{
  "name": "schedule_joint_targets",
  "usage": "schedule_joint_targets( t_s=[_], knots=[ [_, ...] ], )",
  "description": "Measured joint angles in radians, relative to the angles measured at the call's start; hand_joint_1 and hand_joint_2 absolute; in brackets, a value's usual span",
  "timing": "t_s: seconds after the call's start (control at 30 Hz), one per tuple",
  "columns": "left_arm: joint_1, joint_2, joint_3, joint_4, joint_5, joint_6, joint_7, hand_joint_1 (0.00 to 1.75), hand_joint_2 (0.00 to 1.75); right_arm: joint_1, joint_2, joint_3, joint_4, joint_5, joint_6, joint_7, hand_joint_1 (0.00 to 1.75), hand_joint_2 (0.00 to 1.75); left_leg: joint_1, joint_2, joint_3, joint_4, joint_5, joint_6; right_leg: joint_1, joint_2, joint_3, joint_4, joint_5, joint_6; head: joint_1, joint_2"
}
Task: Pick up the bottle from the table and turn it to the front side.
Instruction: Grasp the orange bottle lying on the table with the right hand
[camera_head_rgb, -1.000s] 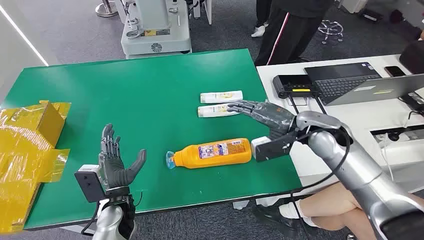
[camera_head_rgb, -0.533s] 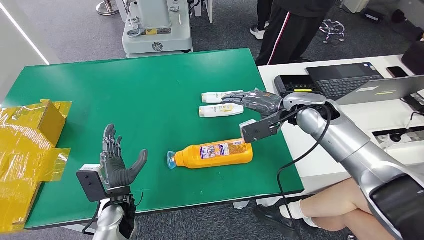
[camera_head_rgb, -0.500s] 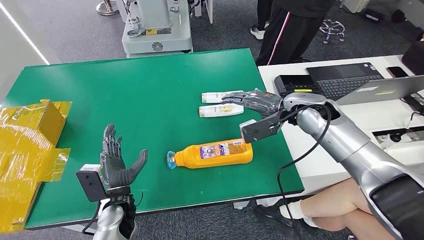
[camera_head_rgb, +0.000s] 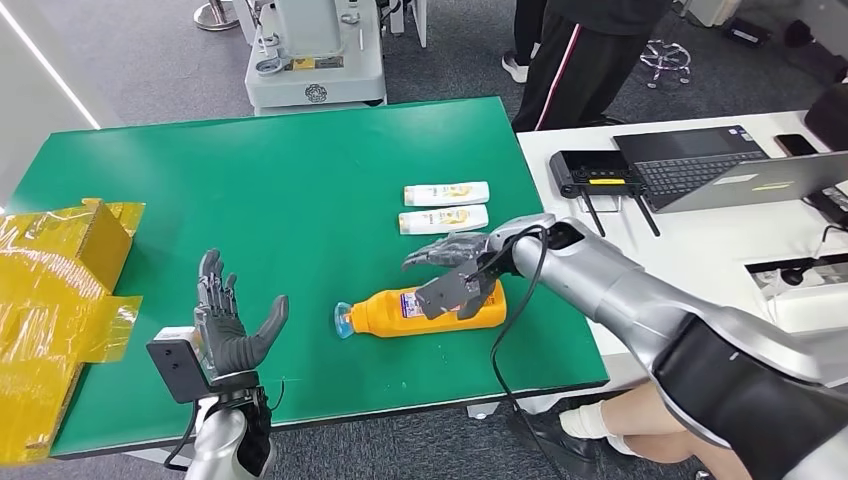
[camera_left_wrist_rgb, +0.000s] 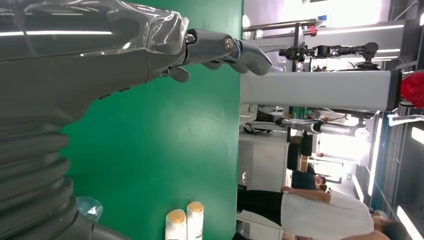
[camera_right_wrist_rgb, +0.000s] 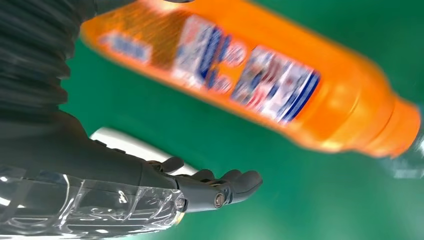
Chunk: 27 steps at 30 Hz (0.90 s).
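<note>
Right hand (camera_head_rgb: 452, 262) hovers over the orange bottle (camera_head_rgb: 425, 310).
Fingers spread, nothing held; next, close around its body.

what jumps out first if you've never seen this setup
The orange bottle lying on its side near the front of the green table draws the eye, with the right hand spread open just above its far end, not gripping it. The left hand is raised, open and empty, at the table's near edge, and crumpled yellow packaging sits at the left end.
</note>
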Motion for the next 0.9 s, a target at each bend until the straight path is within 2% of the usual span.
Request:
schedule_joint_targets(
  t_s=[0.33,0.63,0.9],
  knots=[
    [0.003,0.004,0.0,0.001,0.013,0.007,-0.001,0.0,1.75,0.064,0.012,0.048,0.086,-0.023,-0.07,-0.023,0.0,1.75,-0.001,0.0,0.0,0.0,0.0,0.0,-0.001,0.0,0.0,0.0,0.0,0.0,0.0,0.0],
    [0.005,0.009,0.0,0.001,0.015,-0.004,-0.001,0.0,1.75,0.078,0.011,0.086,0.095,0.094,-0.169,0.075,0.0,1.75,0.0,0.0,0.0,0.0,0.0,0.0,0.0,0.0,0.0,0.0,0.0,0.0,0.0,0.0],
    [0.005,0.015,0.0,0.001,0.015,-0.006,-0.001,0.0,1.75,0.07,0.01,0.115,0.099,0.12,-0.182,0.098,0.0,1.75,-0.001,0.001,0.0,0.0,0.0,0.0,0.0,0.0,0.001,0.0,0.0,0.0,0.0,0.0]
  ],
)
